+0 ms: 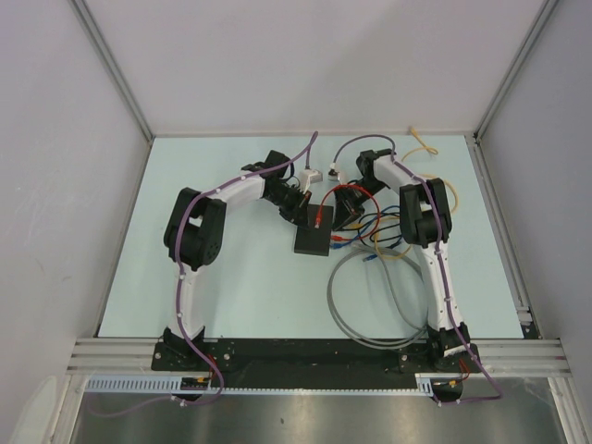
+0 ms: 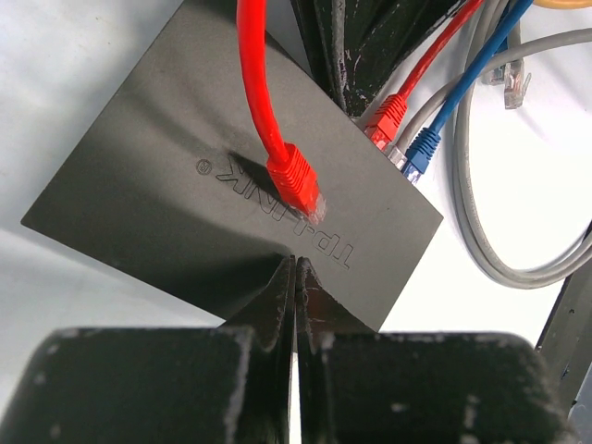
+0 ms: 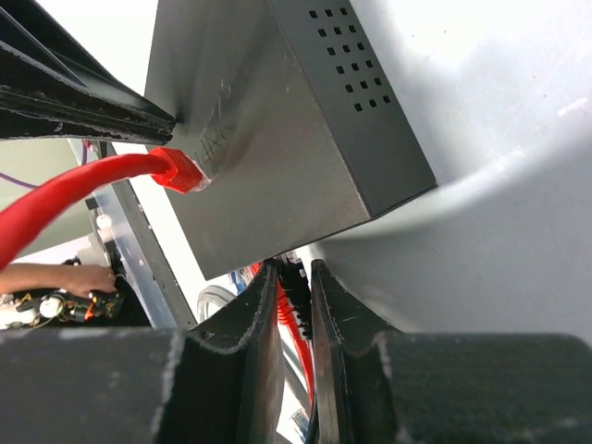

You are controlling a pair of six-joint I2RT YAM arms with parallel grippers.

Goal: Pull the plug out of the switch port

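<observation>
The flat matte-black rectangular switch [image 1: 312,242] lies on the pale surface [image 1: 231,287], between the two claws. The left claw [image 2: 294,270] has its fingers pressed together, with the tips at the switch's edge. The right claw [image 3: 294,270] pinches a black ribbed plug [image 3: 293,313] at the switch's socket side. Whether that plug sits in a port cannot be told. A blue plug [image 2: 423,148] lies just beside it. A red plug [image 2: 296,180] rests loose on the switch's top.
</observation>
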